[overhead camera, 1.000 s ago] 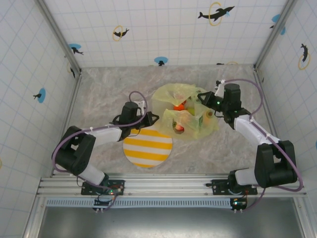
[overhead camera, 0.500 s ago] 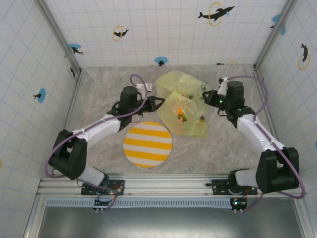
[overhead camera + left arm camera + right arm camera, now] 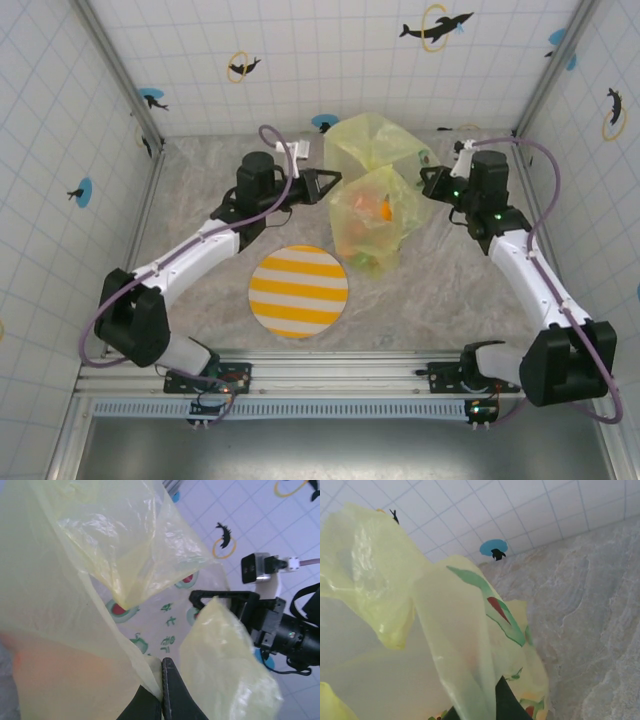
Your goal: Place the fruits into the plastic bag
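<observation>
Toward the back of the marble table [image 3: 190, 215], mid-width: plastic bag [image 3: 395, 230] strung between both arms, sagging in the middle.

- Left gripper [image 3: 330, 185]: at the bag's left edge, jaws pressed tight together with a fold of the yellow film nipped between them. The left wrist view has the fingertips [image 3: 170, 695] meeting at the bottom of the frame, film running up from them.
- Right gripper [image 3: 427, 184]: at the bag's right edge, likewise clamped down on film. The right wrist view has plastic draped over one dark finger.
- Fruits [image 3: 383, 208]: inside the bag, orange shapes showing through the upper part, a green one lower down. Count unclear through the crinkles.
- Bag bottom: cannot tell whether it touches the table.
- Striped plate [image 3: 298, 291]: near side of the bag, apart from it, flat on the table.
</observation>
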### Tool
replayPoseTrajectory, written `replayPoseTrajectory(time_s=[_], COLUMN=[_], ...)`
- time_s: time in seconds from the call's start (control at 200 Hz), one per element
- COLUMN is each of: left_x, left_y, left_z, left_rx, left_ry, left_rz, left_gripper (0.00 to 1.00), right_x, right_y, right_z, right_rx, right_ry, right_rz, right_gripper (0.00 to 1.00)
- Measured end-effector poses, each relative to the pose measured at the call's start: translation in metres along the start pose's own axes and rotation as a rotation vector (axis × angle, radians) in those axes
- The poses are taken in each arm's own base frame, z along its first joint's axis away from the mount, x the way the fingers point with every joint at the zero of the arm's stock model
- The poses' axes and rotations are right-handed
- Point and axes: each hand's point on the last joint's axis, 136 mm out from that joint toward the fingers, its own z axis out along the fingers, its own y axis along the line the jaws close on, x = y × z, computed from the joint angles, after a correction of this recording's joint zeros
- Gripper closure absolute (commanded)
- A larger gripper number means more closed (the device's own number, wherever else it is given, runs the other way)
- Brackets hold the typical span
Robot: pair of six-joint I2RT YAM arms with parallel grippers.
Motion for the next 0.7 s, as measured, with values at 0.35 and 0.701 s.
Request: replayPoseTrajectory(time_s=[0.35, 0.701], left_x=[0.033, 0.042], left_y=[0.003, 0.053], left_z=[0.031, 0.039], left_rx=[-0.012, -0.136], left_ry=[0.079, 0.101], left_rz=[-0.056, -0.178], left_gripper=[1.00, 1.00], right_x=[0.017, 0.053], right_y=[-0.004, -0.033], right_z=[0.009, 0.026], right_rx=[0.021, 0.128], right_ry=[0.059, 0.246], right_rz=[0.000, -0.005], right_gripper=[0.92, 0.91])
